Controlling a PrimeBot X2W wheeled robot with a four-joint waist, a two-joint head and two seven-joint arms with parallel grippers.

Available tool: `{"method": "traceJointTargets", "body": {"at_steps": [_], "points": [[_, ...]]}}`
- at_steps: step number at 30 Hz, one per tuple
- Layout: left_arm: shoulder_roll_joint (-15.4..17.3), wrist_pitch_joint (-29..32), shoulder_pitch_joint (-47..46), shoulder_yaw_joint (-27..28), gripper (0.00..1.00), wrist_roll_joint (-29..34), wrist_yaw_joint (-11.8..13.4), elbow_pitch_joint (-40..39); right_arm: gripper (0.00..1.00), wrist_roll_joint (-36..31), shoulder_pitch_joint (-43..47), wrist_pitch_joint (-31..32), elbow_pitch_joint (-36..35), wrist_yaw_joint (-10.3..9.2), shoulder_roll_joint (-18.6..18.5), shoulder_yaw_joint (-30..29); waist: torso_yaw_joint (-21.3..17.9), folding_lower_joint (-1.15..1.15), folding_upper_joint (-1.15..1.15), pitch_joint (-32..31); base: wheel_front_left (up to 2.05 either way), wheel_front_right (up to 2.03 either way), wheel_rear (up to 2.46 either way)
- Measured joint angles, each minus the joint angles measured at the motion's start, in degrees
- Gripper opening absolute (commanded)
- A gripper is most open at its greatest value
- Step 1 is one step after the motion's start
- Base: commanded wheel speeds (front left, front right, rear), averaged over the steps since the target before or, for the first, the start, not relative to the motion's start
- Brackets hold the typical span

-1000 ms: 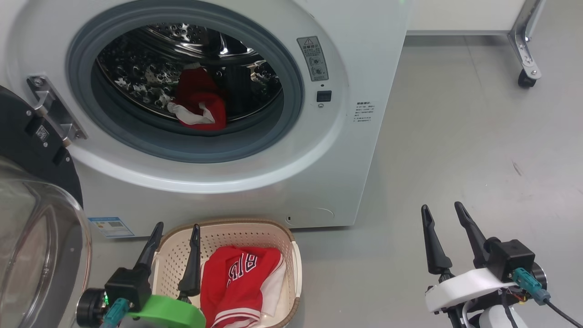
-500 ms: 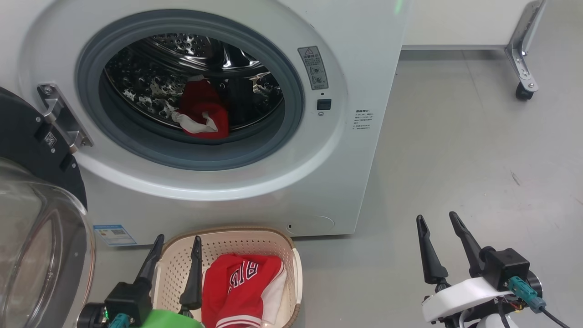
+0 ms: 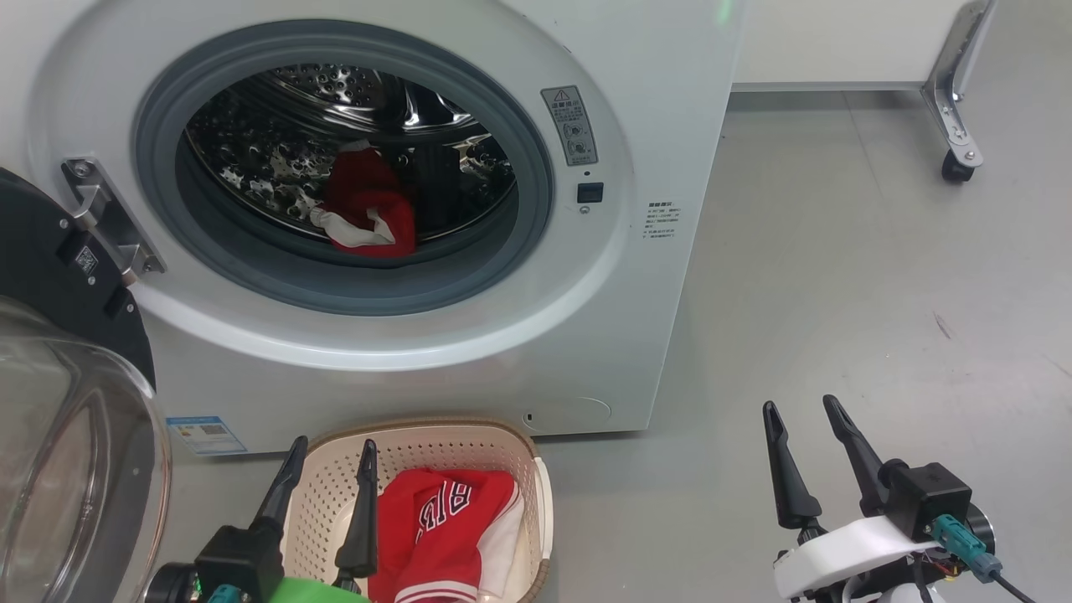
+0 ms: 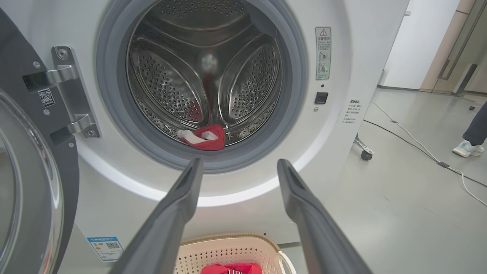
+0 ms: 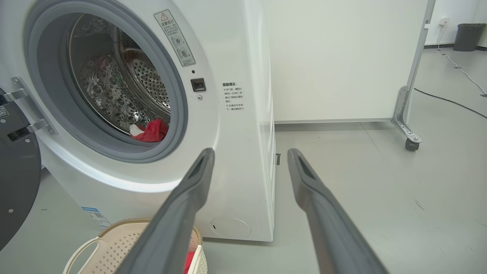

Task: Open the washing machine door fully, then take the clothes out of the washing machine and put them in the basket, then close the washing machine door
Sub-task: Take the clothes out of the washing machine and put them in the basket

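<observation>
On the head view the whole picture has slid a little over the last second. That is my camera shifting, not the washing machine [image 3: 670, 126]. Among the things themselves nothing has changed. The washing machine door [image 3: 50, 276] hangs swung open at the left, clear of the drum mouth. One red jersey [image 3: 444, 528] lies in the basket [image 3: 435, 425] on the floor just in front of the machine. A second red and white garment [image 3: 368, 209] sits low in the drum. The left fingers [image 3: 364, 502] hover over the basket's near left side, spread wide and empty. The right fingers [image 3: 783, 469] wait well to the right above bare floor, equally wide and empty.

The left wrist view looks between the left fingers [image 4: 171, 220] into the drum, where the garment [image 4: 207, 139] lies near the front lip, just above the left-hand tip. A person's shoe [image 4: 467, 148] shows far right, well apart.

In the right wrist view the right fingers [image 5: 323, 213] point past the machine's front right corner, and the garment [image 5: 152, 131] is seen at a slant.

I judge the unloading half done. With the left arm already lined up, I expect the next step to be a reach into the drum, with the door closing to follow.
</observation>
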Motion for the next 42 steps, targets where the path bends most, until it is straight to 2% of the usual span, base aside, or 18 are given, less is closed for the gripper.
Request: {"method": "traceJointTargets", "body": {"at_steps": [18,28,33,42], "points": [[0.07,3.63,-1.17,-0.68,1.00,-0.05,0.51,-2.15,1.00,-0.47,-0.83,0.01,-3.44,-0.03,-0.01,0.75,-0.99,0.00,0.00,5.88,0.00,0.00,0.00],[0.10,7.87,-11.41,0.60,1.00,-1.58,0.33,1.25,1.00,-0.51,-5.33,0.00,-6.01,0.07,-0.04,1.46,-2.17,0.00,0.00,13.74,0.00,0.00,0.00],[0.29,11.90,-16.90,1.03,1.00,-2.76,-0.60,3.77,1.00,-0.26,-7.77,0.00,-6.91,0.25,-0.05,2.59,-3.22,0.00,0.00,17.63,0.00,0.00,0.00],[2.38,17.22,-27.30,3.77,1.00,-4.64,-1.15,7.35,1.00,2.35,-12.12,0.00,-7.55,0.42,-0.11,4.58,-6.06,0.00,0.00,24.27,0.00,0.00,0.00]]}}
